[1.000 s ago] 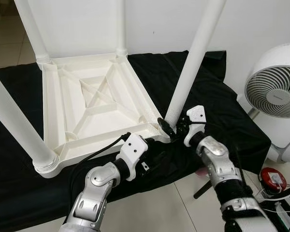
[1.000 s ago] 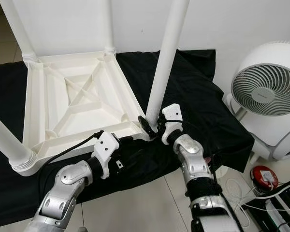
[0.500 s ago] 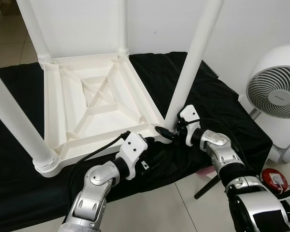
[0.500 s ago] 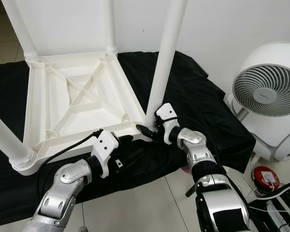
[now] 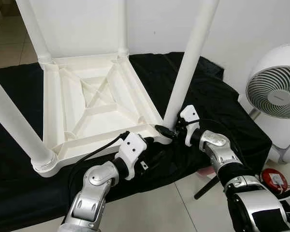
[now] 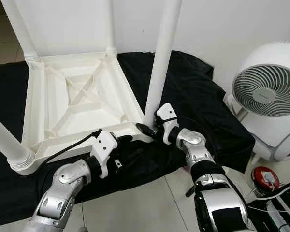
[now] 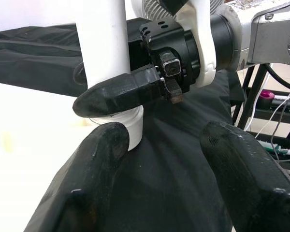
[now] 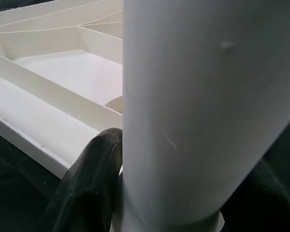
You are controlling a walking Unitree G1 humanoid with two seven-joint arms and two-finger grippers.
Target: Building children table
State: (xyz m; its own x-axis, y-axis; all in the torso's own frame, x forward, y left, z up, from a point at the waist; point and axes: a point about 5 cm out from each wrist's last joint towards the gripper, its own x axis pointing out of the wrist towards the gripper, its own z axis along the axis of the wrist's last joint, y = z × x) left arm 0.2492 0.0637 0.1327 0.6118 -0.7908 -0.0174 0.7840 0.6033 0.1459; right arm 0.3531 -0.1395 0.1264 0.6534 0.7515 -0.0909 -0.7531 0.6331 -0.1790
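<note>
gripping the fourth leg (image 5: 189, 58) with my right tool (image 6: 152, 128), seating unfinished; three stand; left tool (image 7: 164, 159) wide, empty.

Your right hand (image 6: 147, 129) reaches forward and inward from a bent elbow, its fingers (image 8: 89, 188) set either side of a white post. Your left hand (image 6: 130, 147) lies low beside it, arm extended, fingers (image 7: 87, 193) spread apart and gripping nothing.
</note>
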